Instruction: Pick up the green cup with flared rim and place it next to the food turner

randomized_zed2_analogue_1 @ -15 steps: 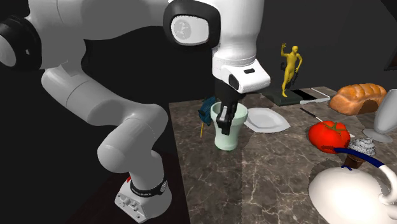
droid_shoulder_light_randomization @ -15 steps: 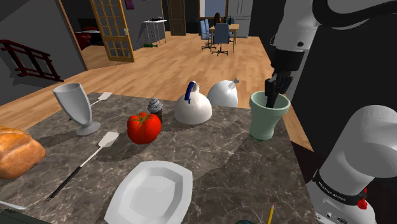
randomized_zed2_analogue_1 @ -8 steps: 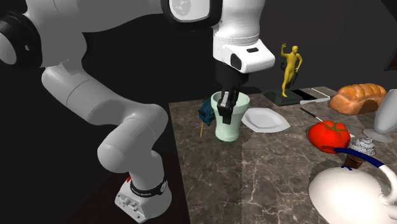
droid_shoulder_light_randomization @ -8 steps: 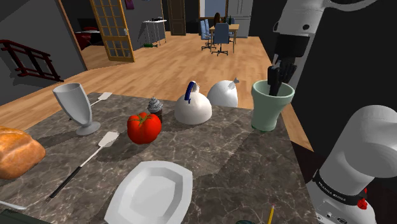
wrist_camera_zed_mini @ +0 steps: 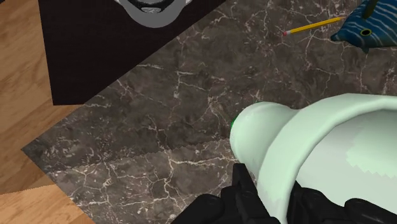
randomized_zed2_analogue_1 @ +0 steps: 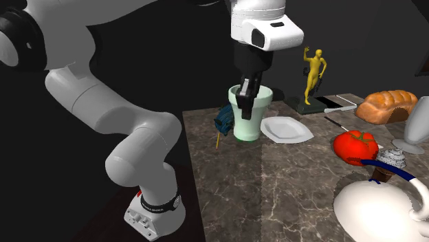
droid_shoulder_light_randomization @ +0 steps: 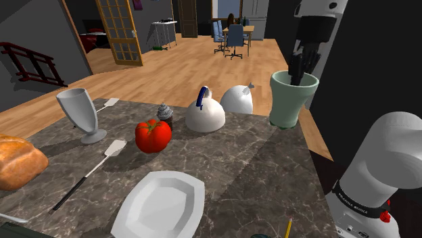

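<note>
- Shoulder view: beside the arm (droid_shoulder_light_randomization: 392, 159), looking down over the table (droid_shoulder_light_randomization: 257, 169).
- Second exterior view: across the table, facing the arm — maybe lower.
- Wrist view: very close, looking down.
- All share the green cup (droid_shoulder_light_randomization: 293, 98).

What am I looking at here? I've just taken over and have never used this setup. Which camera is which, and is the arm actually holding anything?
This is one white robot arm with a black two-finger gripper, working over a dark marble counter. The shoulder view looks down from beside the arm's base. The second exterior view looks from another side of the counter. The wrist view looks along the fingers. The fingers pinch the wall of a pale green cup, one inside and one outside, and the cup appears raised off the counter. Also on the counter are the food turner, a tomato, a white plate, a goblet and bread.
</note>
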`<state>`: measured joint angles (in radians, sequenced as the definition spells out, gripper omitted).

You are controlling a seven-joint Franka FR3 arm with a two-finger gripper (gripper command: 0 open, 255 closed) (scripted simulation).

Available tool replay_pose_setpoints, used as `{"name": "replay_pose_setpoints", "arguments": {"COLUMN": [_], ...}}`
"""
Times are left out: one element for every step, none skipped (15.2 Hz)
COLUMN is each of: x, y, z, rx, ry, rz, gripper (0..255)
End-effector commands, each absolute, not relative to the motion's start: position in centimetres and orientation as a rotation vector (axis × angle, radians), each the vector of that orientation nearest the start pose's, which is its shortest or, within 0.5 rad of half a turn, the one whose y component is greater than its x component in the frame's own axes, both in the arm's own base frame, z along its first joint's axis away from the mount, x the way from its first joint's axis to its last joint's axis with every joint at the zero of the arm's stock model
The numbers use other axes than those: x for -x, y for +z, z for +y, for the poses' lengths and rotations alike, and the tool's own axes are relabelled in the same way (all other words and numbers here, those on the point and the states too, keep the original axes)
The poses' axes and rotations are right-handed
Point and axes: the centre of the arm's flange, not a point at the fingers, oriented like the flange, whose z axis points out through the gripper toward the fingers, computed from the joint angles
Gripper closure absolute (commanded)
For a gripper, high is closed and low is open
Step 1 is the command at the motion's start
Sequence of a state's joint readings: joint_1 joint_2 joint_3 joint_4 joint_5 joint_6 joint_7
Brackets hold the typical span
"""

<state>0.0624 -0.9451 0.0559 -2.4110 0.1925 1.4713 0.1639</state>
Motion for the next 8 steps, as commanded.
{"name": "replay_pose_setpoints", "arguments": {"x": [-24.9,-24.9,-24.9,-24.9,-24.9,-25.8,-26.6,-27.5], "y": [61.2,61.7,62.2,62.8,62.8,62.8,62.9,62.9], "z": [5.8,5.8,5.8,5.8,5.8,6.8,7.9,8.9], "rx": [2.995,2.995,2.995,2.995,2.995,2.995,2.995,2.995], "ry": [0.022,0.022,0.022,0.022,0.022,0.022,0.022,0.022], "rz": [0.073,0.073,0.073,0.073,0.073,0.073,0.073,0.073], "gripper": [255,255,255,255,255,255,255,255]}}
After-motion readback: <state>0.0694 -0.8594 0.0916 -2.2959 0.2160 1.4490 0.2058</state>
